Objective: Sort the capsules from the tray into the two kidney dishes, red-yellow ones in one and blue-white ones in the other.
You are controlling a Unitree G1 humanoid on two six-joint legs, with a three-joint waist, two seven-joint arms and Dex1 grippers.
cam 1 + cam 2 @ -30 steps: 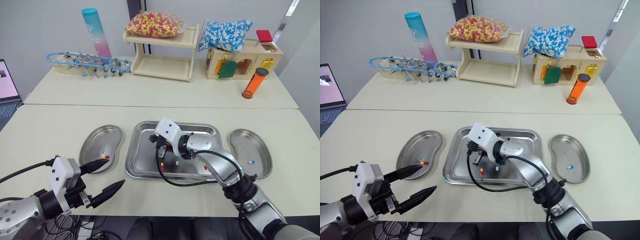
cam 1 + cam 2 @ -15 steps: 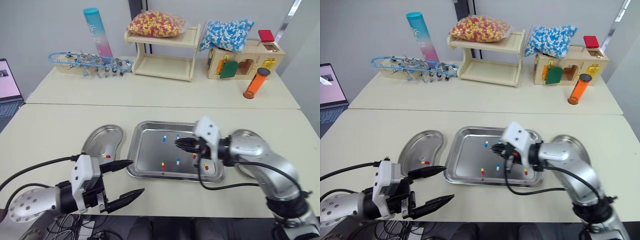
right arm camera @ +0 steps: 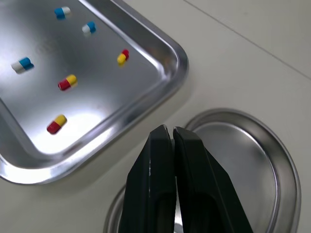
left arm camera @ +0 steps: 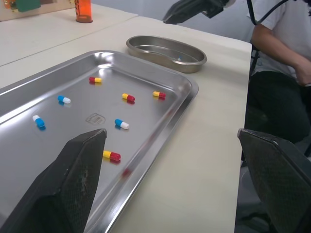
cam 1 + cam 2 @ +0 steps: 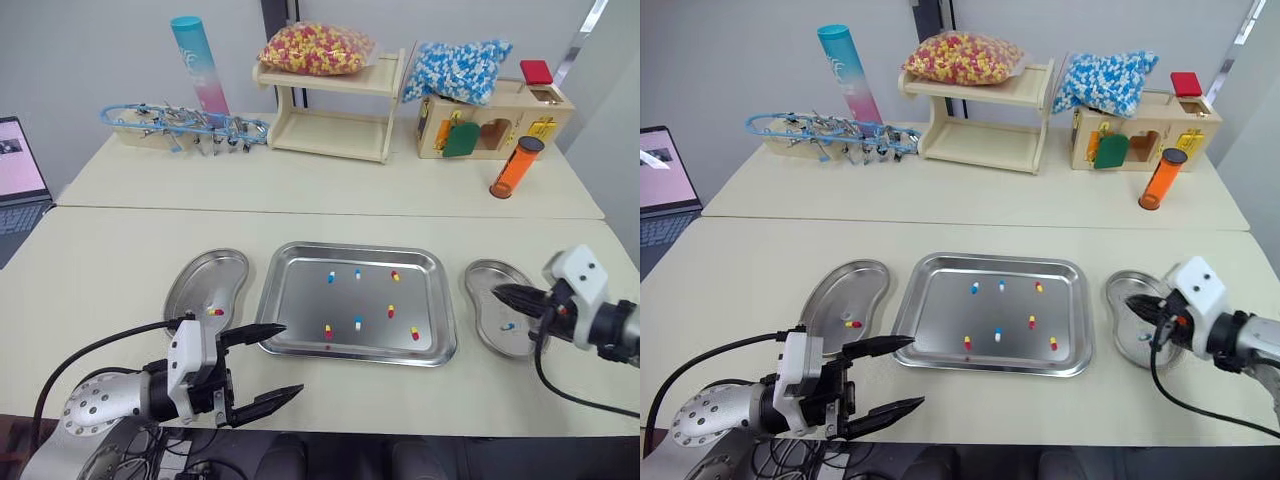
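The steel tray lies mid-table with several red-yellow and blue-white capsules scattered in it. To its left is a kidney dish containing one red-yellow capsule. On the other side, the second dish holds one blue-white capsule. My right gripper hovers over that dish's near-tray rim, shut, with nothing visible between its fingers. My left gripper is open and empty, low at the tray's front left corner.
At the back stand a shelf with a bag of red-yellow capsules, a bag of blue-white capsules on a wooden box, an orange tube, a pink-blue tube and a laptop. A person sits by the table's front right corner.
My right gripper left the tray and swung right to above the right dish. The left gripper crept closer to the tray's front left corner. The head camera shifted slightly.
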